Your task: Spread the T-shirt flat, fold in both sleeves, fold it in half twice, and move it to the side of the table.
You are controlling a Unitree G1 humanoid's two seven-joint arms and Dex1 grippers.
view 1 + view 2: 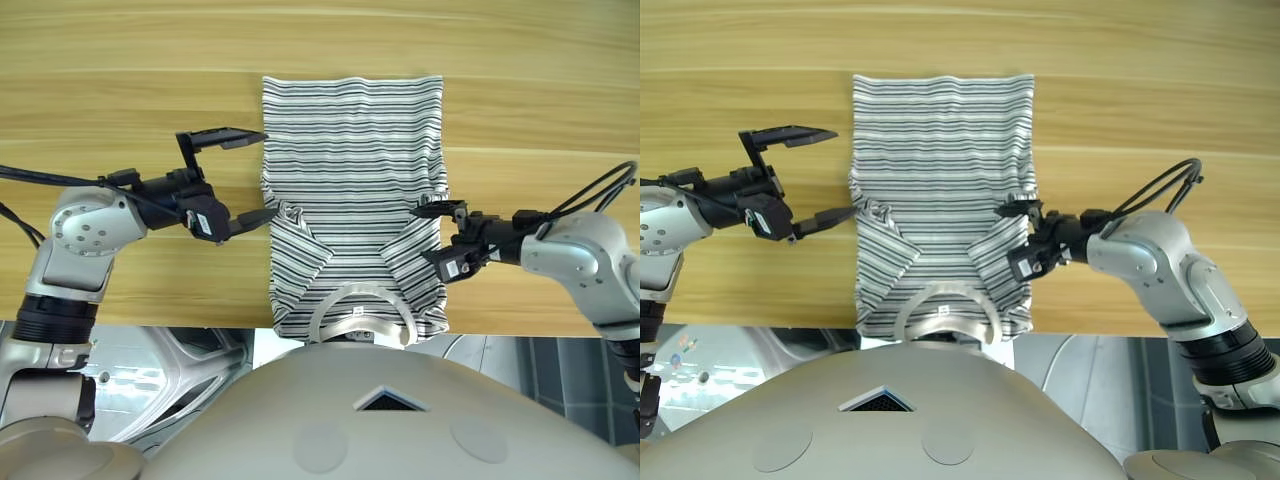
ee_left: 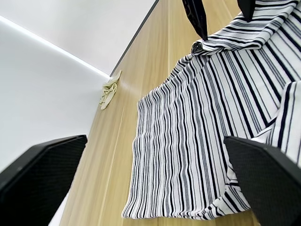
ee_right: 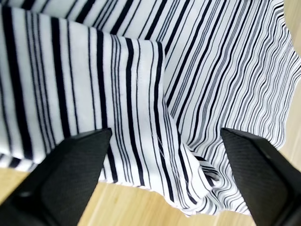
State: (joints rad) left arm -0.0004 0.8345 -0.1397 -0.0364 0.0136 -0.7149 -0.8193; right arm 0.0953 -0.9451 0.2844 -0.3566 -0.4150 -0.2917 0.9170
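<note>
The T-shirt lay on the table between both sets of jaws. The left gripper stood at its left edge, and the right gripper stood over its right edge, above a folded-in sleeve.

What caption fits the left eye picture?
Left gripper and right gripper, both open, flank the sleeves-folded black-and-white striped T-shirt on a wooden table.

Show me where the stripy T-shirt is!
In the eye views, the T-shirt lies in the middle of the table, between the left gripper and the right gripper, its collar nearest the robot.
</note>
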